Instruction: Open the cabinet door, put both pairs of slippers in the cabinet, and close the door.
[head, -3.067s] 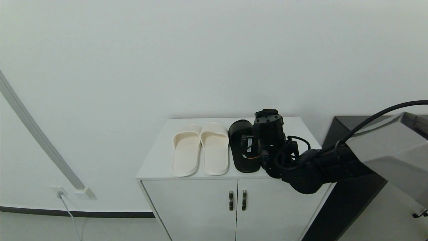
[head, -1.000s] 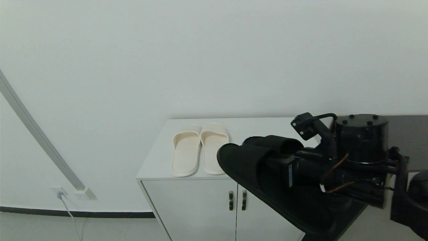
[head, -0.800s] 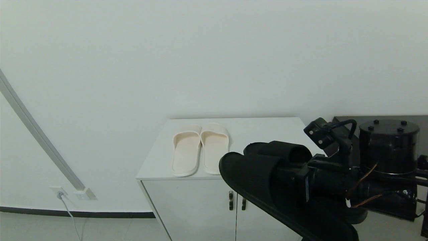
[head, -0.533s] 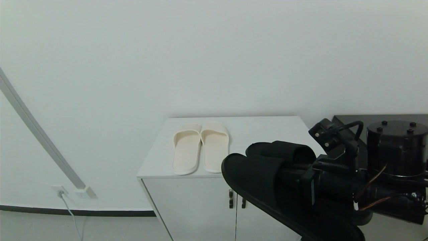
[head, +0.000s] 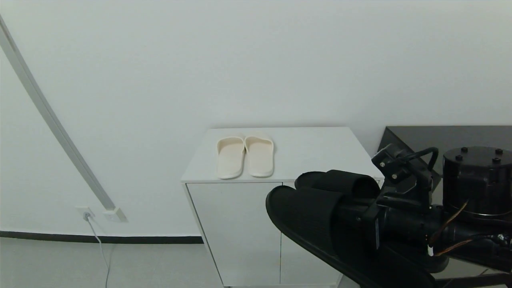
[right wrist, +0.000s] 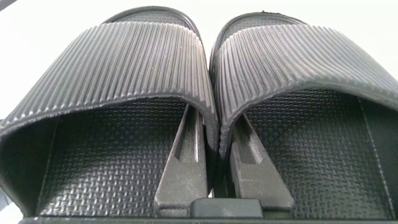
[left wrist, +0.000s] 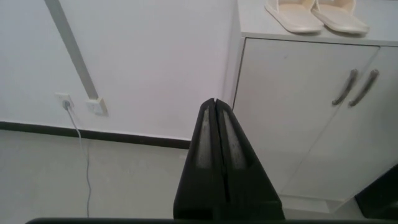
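Two black slippers (head: pixel 308 208) are up off the cabinet (head: pixel 304 146) now. Three seconds ago they lay on its top beside the cream pair. Now the right gripper (right wrist: pixel 216 163) has them clamped in the air, one finger (right wrist: pixel 182 165) inside each shoe, squeezing the inner walls together. The whole head view has shifted as well, so the camera has moved, and the cabinet shows smaller and farther off.

The left gripper (left wrist: pixel 216 127) hangs low before the cabinet, its fingers pressed together on nothing. Grey floor (head: pixel 52 264) lies below. Both doors (left wrist: pixel 292 106) are shut, their handles (left wrist: pixel 346 87) side by side at the middle. The cream slippers (head: pixel 231 157) sit on the white top, with a dark table (head: pixel 448 138) to the right. Behind is a white wall (head: pixel 256 60) with a slanting grey conduit (head: pixel 52 120), a socket (head: pixel 84 212) and a cable (head: pixel 100 248).

The black pair lie side by side, long axis in line with the gripper's fingers, toes leading to the robot's left and tipped a little below the heels. The cream pair run front to back, heels at the front edge, toes to the wall.
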Motion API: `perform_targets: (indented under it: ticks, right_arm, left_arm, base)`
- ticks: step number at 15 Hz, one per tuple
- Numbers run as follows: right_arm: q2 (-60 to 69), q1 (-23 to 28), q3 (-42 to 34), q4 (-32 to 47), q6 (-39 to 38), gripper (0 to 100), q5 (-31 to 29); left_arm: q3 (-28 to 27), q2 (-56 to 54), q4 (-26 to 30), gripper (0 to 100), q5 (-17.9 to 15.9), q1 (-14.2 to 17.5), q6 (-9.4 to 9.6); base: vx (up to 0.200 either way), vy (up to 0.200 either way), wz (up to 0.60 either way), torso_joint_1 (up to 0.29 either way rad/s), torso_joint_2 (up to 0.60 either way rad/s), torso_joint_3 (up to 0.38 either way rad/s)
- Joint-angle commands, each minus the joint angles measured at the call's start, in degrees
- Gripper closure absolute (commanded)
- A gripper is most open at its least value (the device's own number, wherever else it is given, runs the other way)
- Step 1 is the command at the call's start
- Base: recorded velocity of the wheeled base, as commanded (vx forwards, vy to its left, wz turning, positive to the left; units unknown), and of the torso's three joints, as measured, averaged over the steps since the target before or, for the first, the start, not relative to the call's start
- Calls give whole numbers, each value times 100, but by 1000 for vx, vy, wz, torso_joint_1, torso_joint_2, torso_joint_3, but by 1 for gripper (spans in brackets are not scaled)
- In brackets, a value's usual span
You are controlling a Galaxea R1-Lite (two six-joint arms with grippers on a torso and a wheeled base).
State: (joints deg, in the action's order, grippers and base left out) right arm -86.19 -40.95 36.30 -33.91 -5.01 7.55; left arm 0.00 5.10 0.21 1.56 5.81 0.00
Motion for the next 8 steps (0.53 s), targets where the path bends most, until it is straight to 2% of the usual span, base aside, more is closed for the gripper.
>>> perform_targets:
  ticks: [1, 5, 8]
  right_arm:
    - [-3, -10, -9, -10, 0, 100, 1]
    - [-3, -10, -27, -10, 9, 100, 1]
    - [-3, -10, -44, -10, 62, 100, 19]
  left_arm:
    - [0, 0, -3, 100, 2, 7, 0]
    - [0, 0, -3, 100, 2, 7, 9]
    - [0, 0, -3, 100, 2, 7, 9]
  base:
    - [0, 0, 0, 0, 0, 0]
    - [0, 0, 0, 0, 0, 0]
    - [0, 0, 0, -121, 281, 160]
